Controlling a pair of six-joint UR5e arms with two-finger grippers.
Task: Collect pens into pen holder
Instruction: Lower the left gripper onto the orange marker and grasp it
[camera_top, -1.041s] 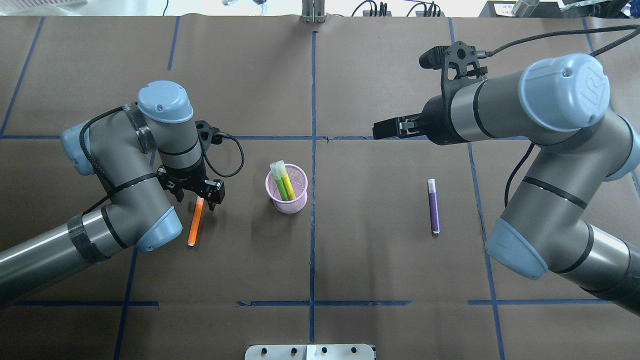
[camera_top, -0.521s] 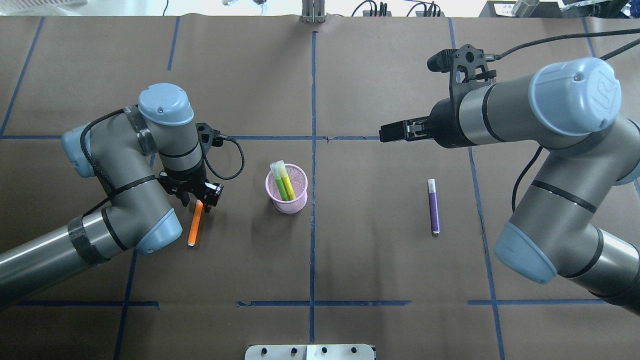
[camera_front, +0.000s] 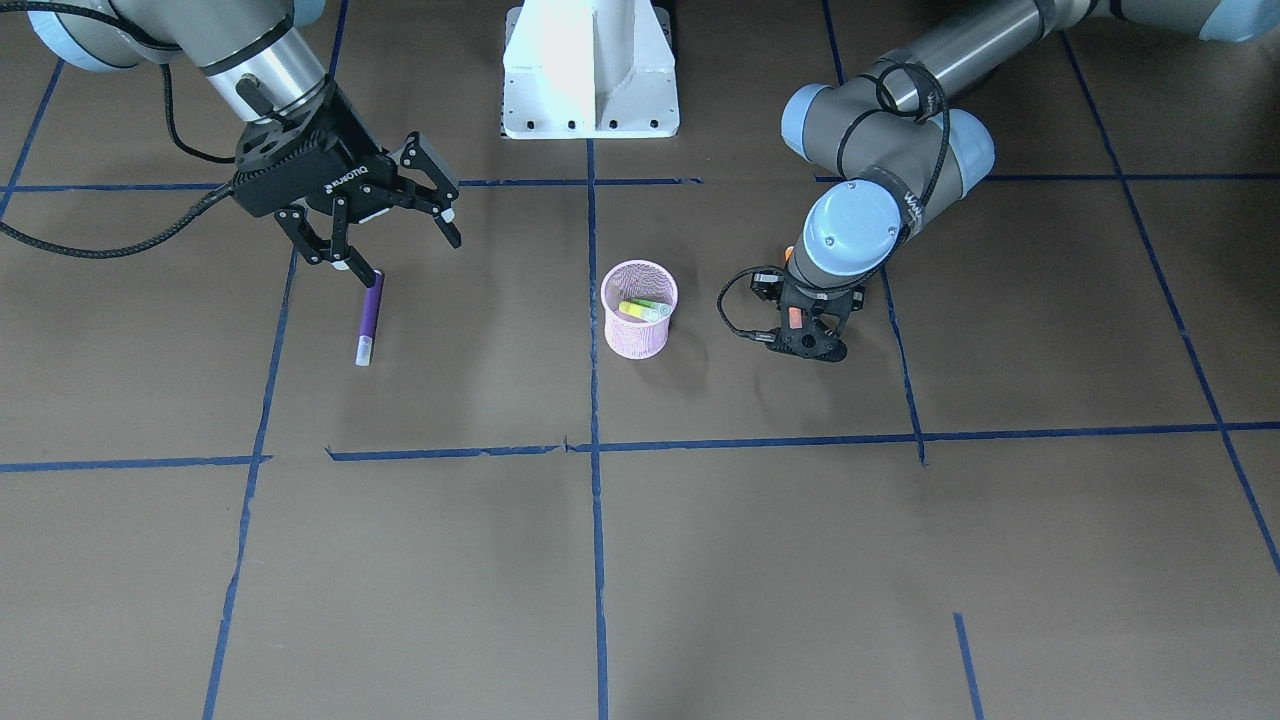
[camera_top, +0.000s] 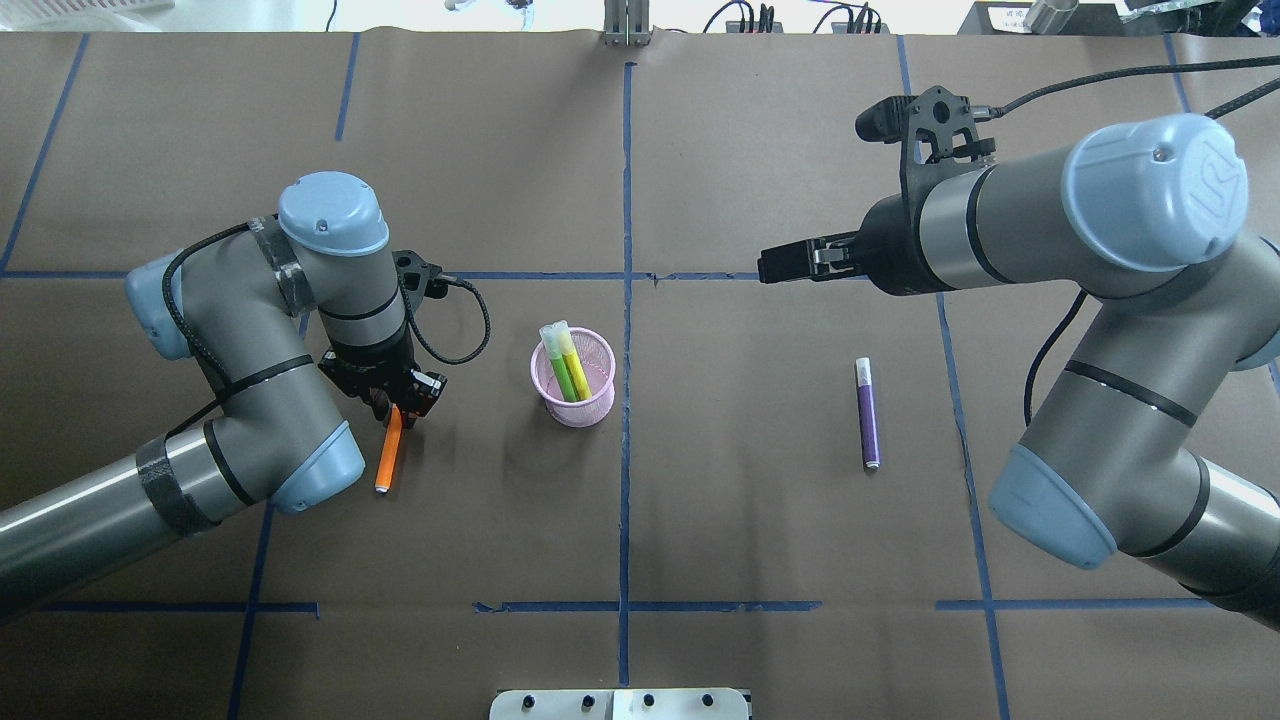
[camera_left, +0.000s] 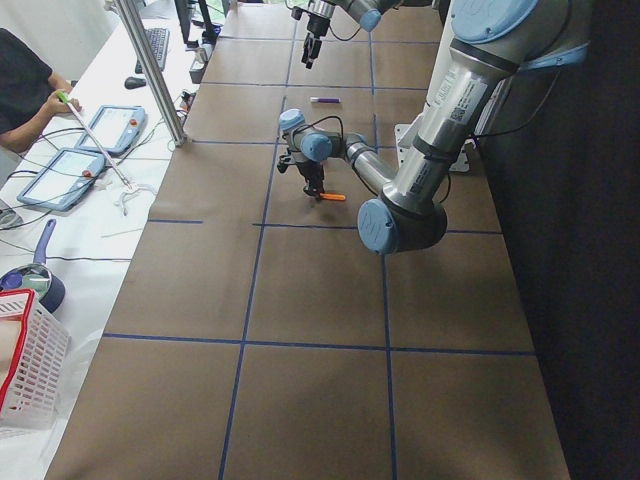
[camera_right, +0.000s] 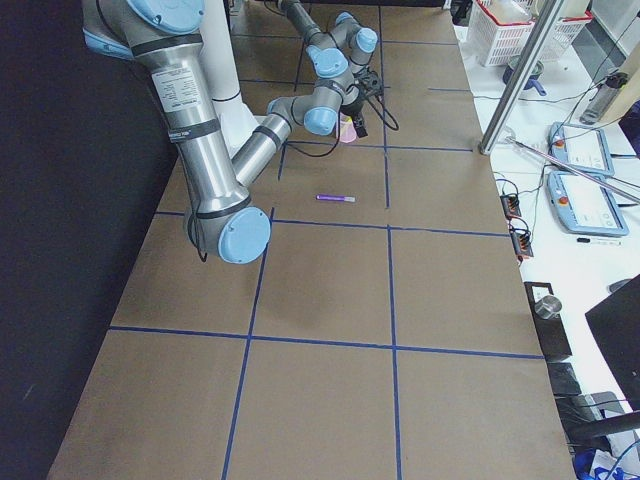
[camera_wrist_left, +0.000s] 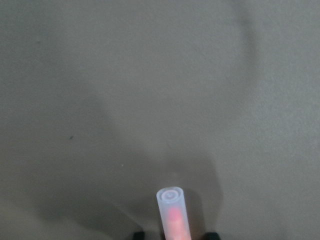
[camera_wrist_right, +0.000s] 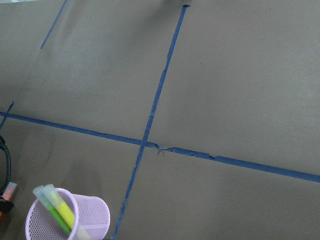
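Step in hand: the grasp of the orange pen (camera_top: 389, 450), as I read it. Two pens are already in the cup and two lie out on the table (camera_top: 760, 560).
Left gripper (camera_top: 397, 398): down low at the pen's capped end, pointing straight down. The wrist view shows a dark tip on either side of the pale cap with a sliver of gap on each side, so the jaws straddle the pen and are not yet pinching it.
Orange pen, lie: flat on the table. Its long axis runs from the claw back towards the robot, slanted a little to the robot's left. Most of the body sticks out on the near side.
Key relation: the pen holder (camera_top: 585, 408) stands upright, near, to the robot's right of the left gripper. This arm is much the nearer to it. My guess is a lift, a short carry rightward, then tipping the pen upright over the rim.
In the holder: a green pen (camera_top: 560, 368) and a yellow pen (camera_top: 574, 370), leaning together, caps up.
Right gripper (camera_front: 408, 257): fingers spread wide, holding nothing, raised off the table.
Purple pen (camera_top: 867, 420): flat on the right half, well apart from the cup, pale cap pointing away from the robot.
Hard to make out: the left fingertips are cut off at the wrist view's bottom edge. The overhead and front views disagree on where the right claw hangs relative to the purple pen.
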